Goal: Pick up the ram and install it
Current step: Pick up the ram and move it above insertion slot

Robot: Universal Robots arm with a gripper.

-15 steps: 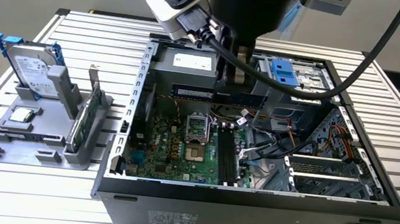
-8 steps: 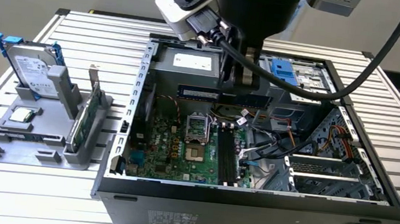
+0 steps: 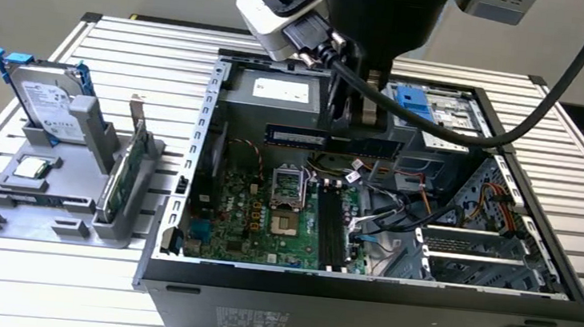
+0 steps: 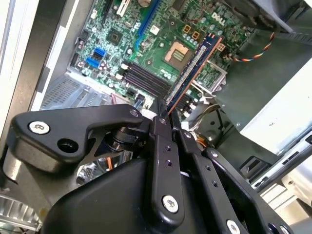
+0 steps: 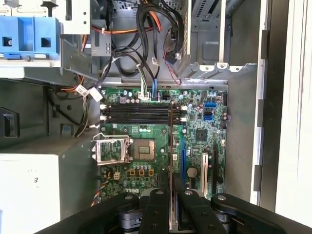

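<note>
Exterior view: arm comes down into the open computer case point(image 3: 540, 260) lying on the slatted tabletop point(image 3: 121, 43). The end effector point(image 3: 365, 126) is pinched on the ram point(image 3: 300, 138), which is held edge-up and level, lengthwise across the view. The ram is in the air above the motherboard point(image 3: 255, 208), not seated. The memory slots point(image 3: 334, 228) sit lower in the case, nearer the camera, and run crosswise to the ram. On the exterior view's left, well apart from the case, a grey holder point(image 3: 9, 201) carries a hard drive point(image 3: 49, 104) with blue rails and a green expansion card point(image 3: 133, 166) standing upright.

Second wrist view: black end effector point(image 4: 168, 114) fingers point(image 4: 163, 146) are pressed onto the middle of the ram point(image 4: 195, 68). The stick juts out from them over the motherboard point(image 4: 112, 34), passing beside the processor socket point(image 4: 176, 53). The memory slots point(image 4: 146, 78) show empty, with the ram above them and at an angle to them.

First wrist view: the ram point(image 5: 171, 146) is seen edge-on as a thin line, clamped between the end effector point(image 5: 171, 207) fingers point(image 5: 153, 214). It crosses the memory slots point(image 5: 136, 112) at a right angle and lies just beside the processor socket point(image 5: 144, 151) on the motherboard point(image 5: 207, 141). Cables point(image 5: 146, 29) and a blue drive bay point(image 5: 29, 41) lie beyond the board.
</note>
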